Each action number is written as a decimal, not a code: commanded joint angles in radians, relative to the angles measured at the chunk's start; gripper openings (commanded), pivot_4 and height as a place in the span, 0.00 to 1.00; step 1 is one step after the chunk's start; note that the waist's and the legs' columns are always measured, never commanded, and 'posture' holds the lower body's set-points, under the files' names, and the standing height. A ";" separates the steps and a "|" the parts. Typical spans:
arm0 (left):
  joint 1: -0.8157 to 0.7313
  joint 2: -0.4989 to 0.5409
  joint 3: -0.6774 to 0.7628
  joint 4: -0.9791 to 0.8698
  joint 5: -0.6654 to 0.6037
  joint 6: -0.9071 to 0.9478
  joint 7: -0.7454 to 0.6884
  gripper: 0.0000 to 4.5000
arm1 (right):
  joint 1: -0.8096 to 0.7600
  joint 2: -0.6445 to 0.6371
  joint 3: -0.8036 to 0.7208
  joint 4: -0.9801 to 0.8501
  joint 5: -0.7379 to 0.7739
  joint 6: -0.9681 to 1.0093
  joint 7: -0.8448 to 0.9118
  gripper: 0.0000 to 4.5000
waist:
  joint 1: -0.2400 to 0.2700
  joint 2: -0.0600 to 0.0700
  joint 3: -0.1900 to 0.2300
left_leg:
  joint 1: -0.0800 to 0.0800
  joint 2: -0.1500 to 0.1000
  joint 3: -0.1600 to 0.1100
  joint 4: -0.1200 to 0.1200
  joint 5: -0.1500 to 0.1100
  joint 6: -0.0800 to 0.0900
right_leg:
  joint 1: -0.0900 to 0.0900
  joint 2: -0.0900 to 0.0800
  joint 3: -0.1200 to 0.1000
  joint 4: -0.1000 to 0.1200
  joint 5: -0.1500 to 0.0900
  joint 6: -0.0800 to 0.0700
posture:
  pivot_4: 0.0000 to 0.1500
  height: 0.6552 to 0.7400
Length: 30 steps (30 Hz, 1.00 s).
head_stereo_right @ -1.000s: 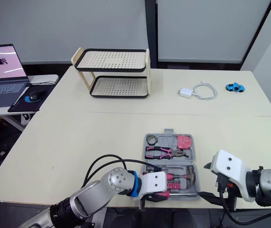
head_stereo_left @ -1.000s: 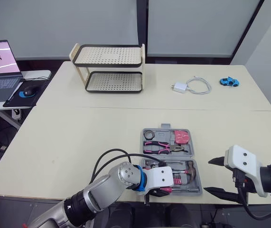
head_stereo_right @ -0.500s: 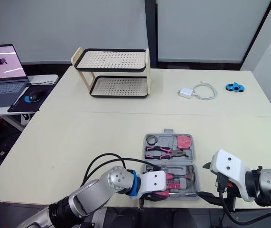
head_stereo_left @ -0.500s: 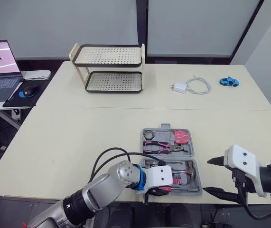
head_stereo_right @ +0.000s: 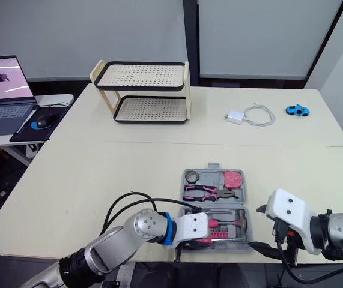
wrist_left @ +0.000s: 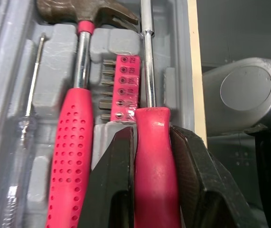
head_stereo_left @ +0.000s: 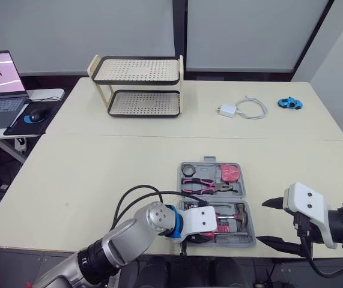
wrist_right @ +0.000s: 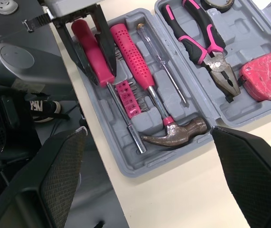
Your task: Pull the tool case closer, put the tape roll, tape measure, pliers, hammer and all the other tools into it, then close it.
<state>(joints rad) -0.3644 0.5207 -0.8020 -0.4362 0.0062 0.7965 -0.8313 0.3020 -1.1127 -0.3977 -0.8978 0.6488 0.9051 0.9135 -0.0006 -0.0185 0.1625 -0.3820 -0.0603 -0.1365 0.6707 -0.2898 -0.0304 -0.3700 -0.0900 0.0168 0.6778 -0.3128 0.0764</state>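
Wrist view catches left jaws pinching screwdriver (wrist_left: 156, 161), hidden overhead; right jaws gape wide.

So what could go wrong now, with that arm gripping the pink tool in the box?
The left gripper is shut on the screwdriver, right beside the hammer. Released crooked, it could ride up and block the lid. The tool case sits at the table's near edge, so a hard shove might slide it off. The open right gripper is close and could bump it.
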 commanded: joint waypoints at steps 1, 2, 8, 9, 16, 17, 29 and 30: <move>0.006 -0.008 -0.012 -0.010 0.013 -0.029 0.001 0.17 | -0.009 0.001 -0.006 -0.023 0.007 -0.009 -0.002 1.00 | 0.000 0.000 0.000 | 0.000 0.000 0.000 0.000 0.000 0.000 | 0.000 0.000 0.000 0.000 0.000 0.000 | 1.00 1.00; 0.008 -0.009 -0.013 -0.008 0.015 -0.032 0.000 0.17 | -0.009 0.001 -0.006 -0.023 0.007 -0.008 -0.003 1.00 | 0.000 0.000 0.000 | 0.000 0.000 0.000 0.000 0.000 0.000 | 0.000 0.000 0.000 0.000 0.000 0.000 | 1.00 1.00; 0.015 -0.007 -0.013 0.003 0.024 -0.059 -0.011 0.17 | -0.012 -0.001 -0.006 -0.023 0.008 -0.007 -0.002 1.00 | 0.000 0.000 0.000 | 0.000 0.000 0.000 0.000 0.000 0.000 | 0.000 0.000 0.000 0.000 0.000 0.000 | 1.00 1.00; 0.017 -0.008 -0.011 0.002 0.023 -0.061 -0.012 0.17 | -0.012 -0.001 -0.005 -0.023 0.008 -0.007 -0.003 1.00 | 0.000 0.000 0.000 | 0.000 0.000 0.000 0.000 0.000 0.000 | 0.000 0.000 0.000 0.000 0.000 0.000 | 1.00 1.00; 0.026 -0.011 -0.002 -0.006 0.012 -0.068 -0.016 0.17 | -0.016 0.000 -0.002 -0.022 0.007 -0.006 -0.005 1.00 | 0.000 0.000 0.000 | 0.000 0.000 0.000 0.000 0.000 0.000 | 0.000 0.000 0.000 0.000 0.000 0.000 | 1.00 1.00; 0.026 -0.013 -0.002 -0.007 0.011 -0.067 -0.016 0.17 | -0.016 0.000 -0.002 -0.022 0.007 -0.006 -0.006 1.00 | 0.000 0.000 0.000 | 0.000 0.000 0.000 0.000 0.000 0.000 | 0.000 0.000 0.000 0.000 0.000 0.000 | 1.00 1.00; 0.019 -0.026 0.012 0.004 0.000 -0.067 -0.024 0.33 | -0.019 0.000 -0.002 -0.021 0.008 -0.004 -0.007 1.00 | 0.000 0.000 0.000 | 0.000 0.000 0.000 0.000 0.000 0.000 | 0.000 0.000 0.000 0.000 0.000 0.000 | 1.00 1.00; 0.016 -0.027 0.017 0.003 -0.001 -0.067 -0.025 0.38 | -0.019 0.000 -0.002 -0.021 0.008 -0.004 -0.007 1.00 | 0.000 0.000 0.000 | 0.000 0.000 0.000 0.000 0.000 0.000 | 0.000 0.000 0.000 0.000 0.000 0.000 | 1.00 1.00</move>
<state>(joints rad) -0.3469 0.5029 -0.7944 -0.4179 0.0149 0.7378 -0.8451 0.2928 -1.1128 -0.3899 -0.8978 0.6500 0.9058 0.9110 -0.0005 -0.0184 0.1625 -0.3820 -0.0603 -0.1365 0.6707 -0.2898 -0.0304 -0.3700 -0.0900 0.0168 0.6778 -0.3129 0.0764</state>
